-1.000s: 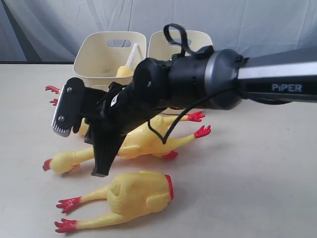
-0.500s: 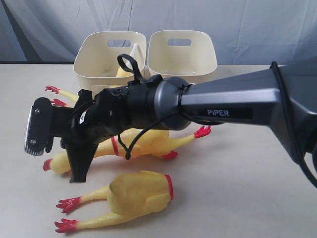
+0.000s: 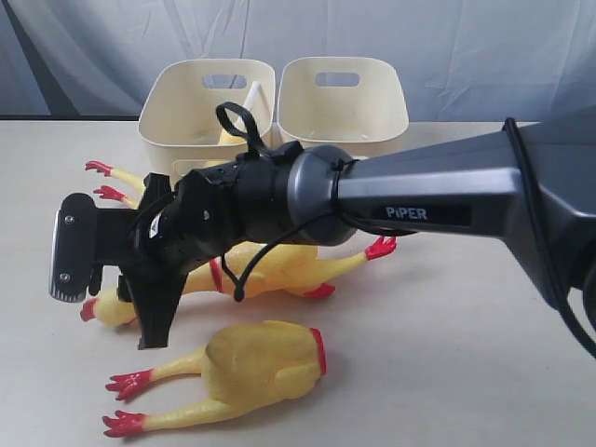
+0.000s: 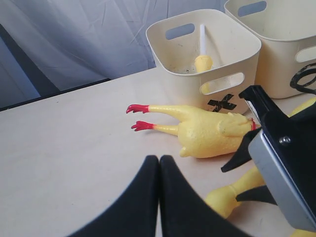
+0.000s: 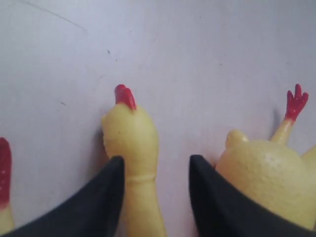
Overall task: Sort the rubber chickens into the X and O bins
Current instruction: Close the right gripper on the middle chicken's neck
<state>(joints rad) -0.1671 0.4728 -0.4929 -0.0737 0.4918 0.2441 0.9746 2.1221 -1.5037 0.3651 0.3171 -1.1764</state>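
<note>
Right tool (image 5: 156, 165) open astride the neck of the whole chicken (image 5: 131, 133), gripping nothing yet; I count one chicken piece (image 4: 203, 62) in the X bin (image 4: 183, 84), two headless bodies (image 3: 261, 363) (image 4: 207, 131) and this bird on the bench (image 3: 484, 326), so mostly undone.

left gripper (image 4: 158, 163): black fingers pressed together | X bin (image 4: 180, 83): holds yellow piece with white stick (image 4: 203, 62) | headless chicken body (image 4: 210, 132): lying just beside X bin's marked wall, red feet pointing away | second bin (image 4: 279, 69): just beside X bin | other arm (image 4: 284, 170): near X bin, over another yellow chicken (image 4: 228, 198)
</note>
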